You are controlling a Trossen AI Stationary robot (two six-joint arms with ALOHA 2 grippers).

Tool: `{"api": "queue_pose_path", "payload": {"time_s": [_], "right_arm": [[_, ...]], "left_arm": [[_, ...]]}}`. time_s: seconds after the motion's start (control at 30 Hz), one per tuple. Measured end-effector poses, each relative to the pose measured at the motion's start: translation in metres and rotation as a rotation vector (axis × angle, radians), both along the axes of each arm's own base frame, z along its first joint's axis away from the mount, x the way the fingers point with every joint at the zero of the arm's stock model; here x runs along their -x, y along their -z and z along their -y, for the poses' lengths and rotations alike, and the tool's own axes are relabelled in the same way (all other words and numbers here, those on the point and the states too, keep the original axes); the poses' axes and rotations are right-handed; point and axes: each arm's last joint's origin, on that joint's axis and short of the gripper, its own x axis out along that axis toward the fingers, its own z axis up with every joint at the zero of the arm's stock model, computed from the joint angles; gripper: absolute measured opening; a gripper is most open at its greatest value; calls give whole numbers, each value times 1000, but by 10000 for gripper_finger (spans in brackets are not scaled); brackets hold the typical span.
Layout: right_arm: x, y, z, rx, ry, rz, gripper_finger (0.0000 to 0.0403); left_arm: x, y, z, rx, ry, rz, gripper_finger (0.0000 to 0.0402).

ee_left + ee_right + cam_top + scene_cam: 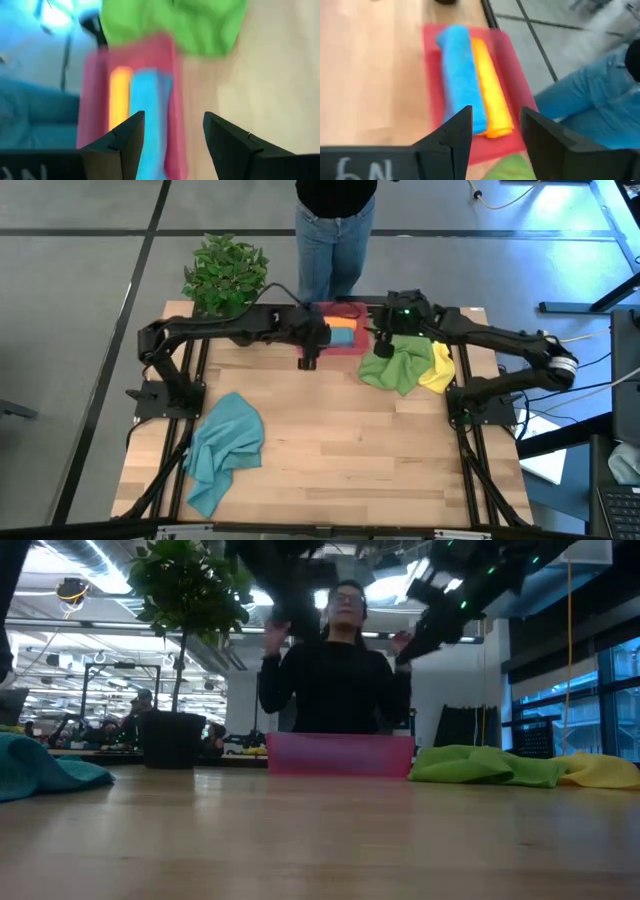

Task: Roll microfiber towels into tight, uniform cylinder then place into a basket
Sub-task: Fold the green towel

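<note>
We look down on a pale wooden table (330, 450) on a grey floor, with a leafy potted plant (225, 272) at its far left corner and a person in jeans (333, 240) standing behind the far edge. The red-pink plastic basket (352, 345), low-walled and rectangular, sits at the middle of the far edge. In it lie two soft rolled towels side by side, touching: a blue roll (461, 75) and an orange roll (492, 87), both smooth cylinders. Just beside the basket, toward the right edge, a crumpled green towel (398, 362) lies in loose folds against a yellow towel (439, 368). A teal towel (223, 448) lies rumpled near the front left corner.

The left gripper (308, 360) hangs above the table at the basket's left side, fingers apart and holding nothing. The right gripper (383, 348) hovers between basket and green towel, fingers likewise parted and empty.

From table height, the basket's contents are hidden behind its wall, and both wrist views are blurred.
</note>
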Motion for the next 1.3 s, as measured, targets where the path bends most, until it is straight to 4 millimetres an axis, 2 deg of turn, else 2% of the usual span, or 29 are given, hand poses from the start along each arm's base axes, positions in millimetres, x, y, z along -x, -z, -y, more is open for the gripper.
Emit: {"api": "queue_pose_path", "payload": {"time_s": [0.13,0.27,0.5,0.7,0.9,1.1,1.3], "right_arm": [[9,-12,-22,-70,-41,32,146],[15,-11,-42,-156,-58,-21,131],[21,30,-70,-305,-71,-183,120],[27,70,-82,-399,-19,-189,130],[36,96,-83,-481,74,-162,144],[38,112,-82,-529,130,-121,162],[31,130,-78,-535,163,-159,171]], "left_arm": [[4,-25,32,20,27,110,179],[16,-33,69,15,47,206,175],[51,-5,122,61,15,403,174],[75,19,156,150,50,586,174],[79,26,169,125,129,645,174],[76,19,158,83,112,708,174],[73,23,152,106,81,698,174]]}}
